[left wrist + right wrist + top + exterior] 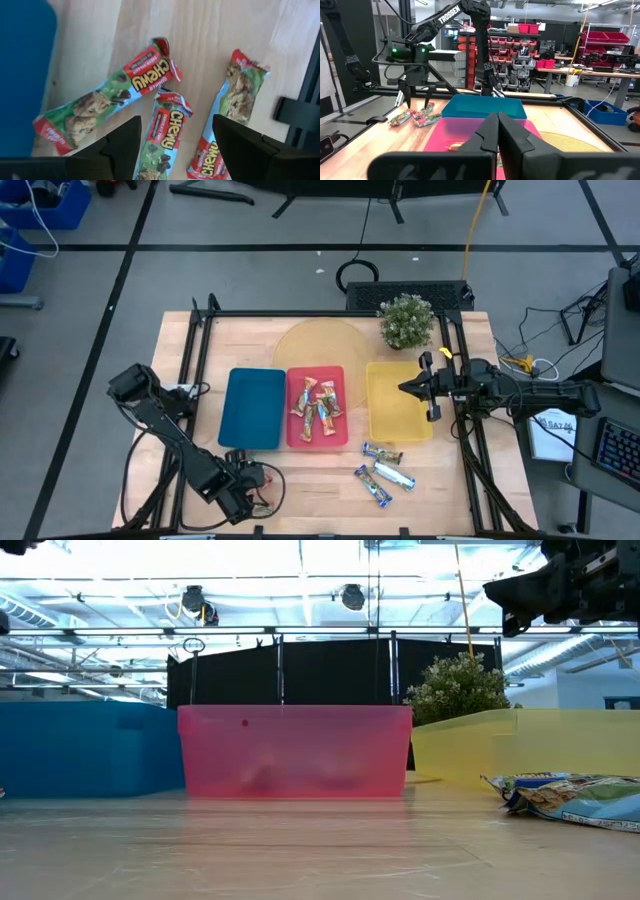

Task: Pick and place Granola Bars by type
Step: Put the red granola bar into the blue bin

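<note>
**Three red-green bars under open left gripper at the front edge**

Three red-green bars (pixel 165 132) lie on the wood beside the blue tray (pixel 253 408), close to the table's front edge and the frame rail. Left gripper (pixel 175 145) hangs over them, fingers spread, holding nothing. Orange-gold bars (pixel 318 406) sit in the red tray (pixel 297 435); blue-silver bars (pixel 385 470) lie loose in front of the yellow tray (pixel 398 425). Right gripper (pixel 405 388), fingers pressed together and empty, is above the yellow tray near the potted plant (pixel 406 321).
</note>
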Robot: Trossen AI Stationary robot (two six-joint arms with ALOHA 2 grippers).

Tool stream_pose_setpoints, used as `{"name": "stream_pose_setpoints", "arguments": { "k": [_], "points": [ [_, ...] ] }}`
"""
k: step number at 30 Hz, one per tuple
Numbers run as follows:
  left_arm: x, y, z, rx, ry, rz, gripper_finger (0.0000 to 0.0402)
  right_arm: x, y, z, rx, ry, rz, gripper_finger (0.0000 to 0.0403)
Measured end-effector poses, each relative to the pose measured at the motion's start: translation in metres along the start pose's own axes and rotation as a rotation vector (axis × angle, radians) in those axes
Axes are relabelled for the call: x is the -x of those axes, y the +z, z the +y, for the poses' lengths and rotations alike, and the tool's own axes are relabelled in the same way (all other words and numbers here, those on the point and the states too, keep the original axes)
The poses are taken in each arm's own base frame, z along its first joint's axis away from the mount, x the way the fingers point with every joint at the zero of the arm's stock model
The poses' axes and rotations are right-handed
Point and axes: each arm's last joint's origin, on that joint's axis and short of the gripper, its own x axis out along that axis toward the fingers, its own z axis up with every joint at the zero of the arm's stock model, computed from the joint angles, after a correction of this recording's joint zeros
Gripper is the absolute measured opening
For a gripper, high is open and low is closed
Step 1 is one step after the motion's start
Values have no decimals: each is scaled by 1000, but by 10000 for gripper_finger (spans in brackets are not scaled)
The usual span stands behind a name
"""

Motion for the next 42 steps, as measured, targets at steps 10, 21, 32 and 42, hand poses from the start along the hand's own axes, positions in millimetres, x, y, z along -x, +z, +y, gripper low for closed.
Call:
{"name": "stream_pose_setpoints", "arguments": {
  "k": [10, 21, 32, 42],
  "points": [
    [-19, -15, 7, 70, -27, 34, 235, 0, 0, 0, -6, 0, 0, 0],
    [-44, -28, 23, 6, -72, -7, 234, 0, 0, 0, -9, 0, 1, 0],
    [-46, -28, 23, -82, -72, -34, 195, -1, -1, 0, -17, 0, 6, 0],
    [-40, -22, 13, -85, -122, -20, 48, -7, -8, -1, -29, 0, 75, 0]
  ]
}}
